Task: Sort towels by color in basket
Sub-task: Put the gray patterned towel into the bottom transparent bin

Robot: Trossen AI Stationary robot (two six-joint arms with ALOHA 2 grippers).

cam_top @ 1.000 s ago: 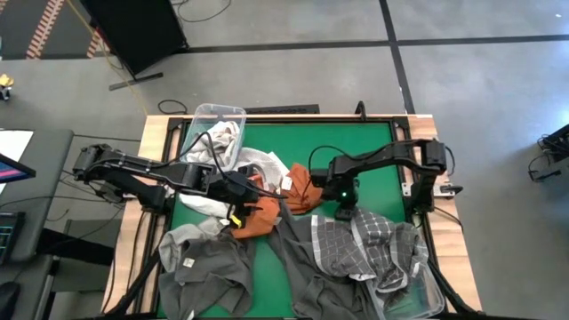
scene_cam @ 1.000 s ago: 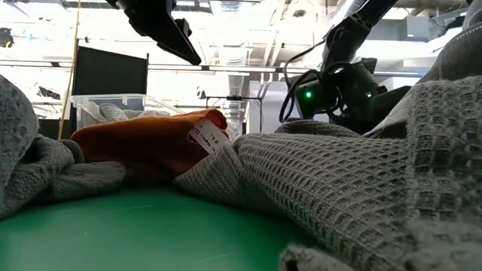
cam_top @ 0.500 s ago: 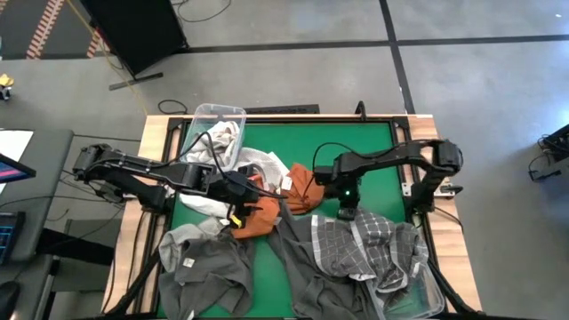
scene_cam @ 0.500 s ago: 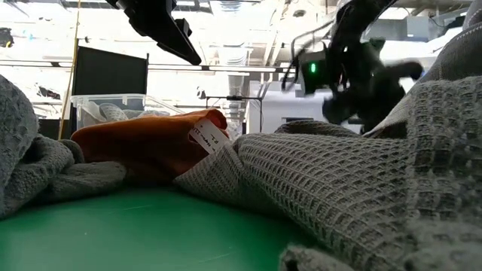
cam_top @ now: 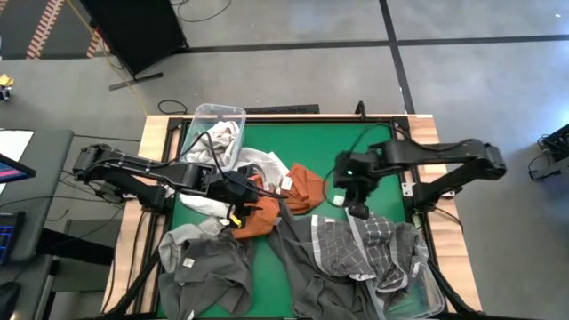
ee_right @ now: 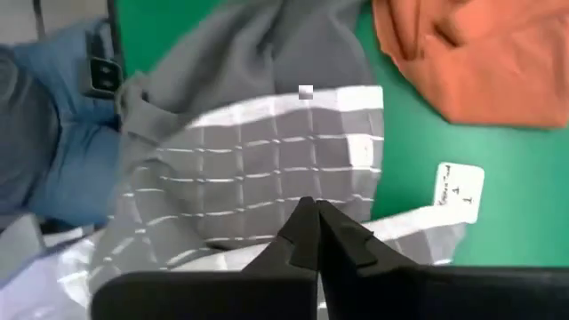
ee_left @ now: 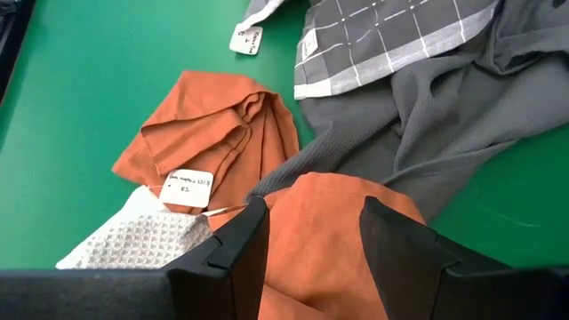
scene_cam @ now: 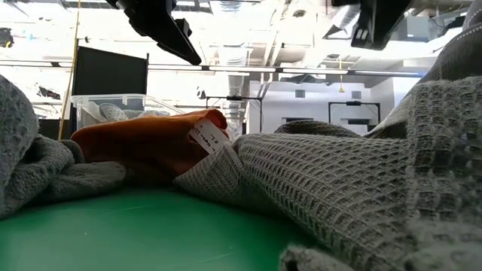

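Observation:
Towels lie heaped on the green table (cam_top: 356, 142). One rust orange towel (cam_top: 304, 187) sits mid-table, and a second orange one (ee_left: 329, 231) lies under my left gripper (ee_left: 311, 233). That gripper is open and hovers above it, high in the low view (scene_cam: 162, 26). A dark grey towel with pale grid lines (cam_top: 356, 251) is spread toward the near right, also in the right wrist view (ee_right: 267, 160). My right gripper (ee_right: 316, 222) is shut and raised over the grid towel's far edge (cam_top: 356, 210), touching nothing. Plain dark grey towels (cam_top: 204, 267) lie near left.
A clear bin (cam_top: 218, 124) at the far left corner holds pale cloth. A white waffle towel (cam_top: 258, 164) lies beside it. Another clear bin (cam_top: 431, 298) sits at the near right under the grid towel. Bare green shows at the far right. Paper tags (ee_left: 188, 184) hang off the towels.
My right gripper has risen from close above the towels, leaving the top of the low view, and has shifted slightly toward the table's far edge as its arm swung out rightward. The towels have stayed where they were.

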